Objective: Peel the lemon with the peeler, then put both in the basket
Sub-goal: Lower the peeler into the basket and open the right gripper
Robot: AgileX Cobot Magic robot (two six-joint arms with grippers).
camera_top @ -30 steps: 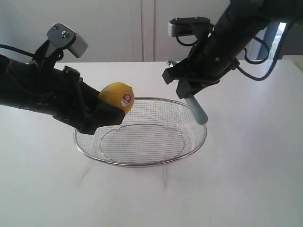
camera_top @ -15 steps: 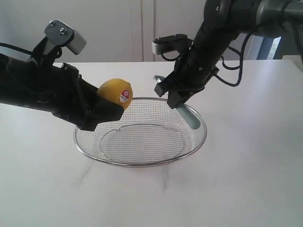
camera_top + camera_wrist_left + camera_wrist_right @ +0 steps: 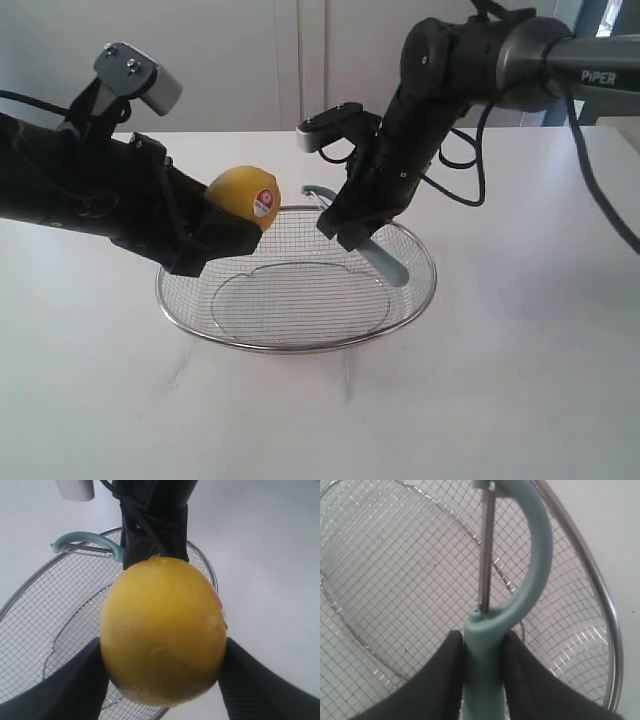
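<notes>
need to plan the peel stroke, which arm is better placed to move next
Right, likely. Its gripper holds the peeler by the handle over the basket, hooked head nearest the lemon, a short gap left. The left gripper clamps the lemon above the rim, serving as holder.

The exterior camera stands in front of the white surface [image 3: 520, 400], a little above it, and looks slightly down toward the back wall [image 3: 220, 60]; it sees the whole basket [image 3: 290, 347]. The left wrist camera sits very close behind the lemon [image 3: 162, 630], looking past it to the basket. The right wrist camera looks along the peeler [image 3: 535, 555], very near, down into the same basket mesh.
</notes>
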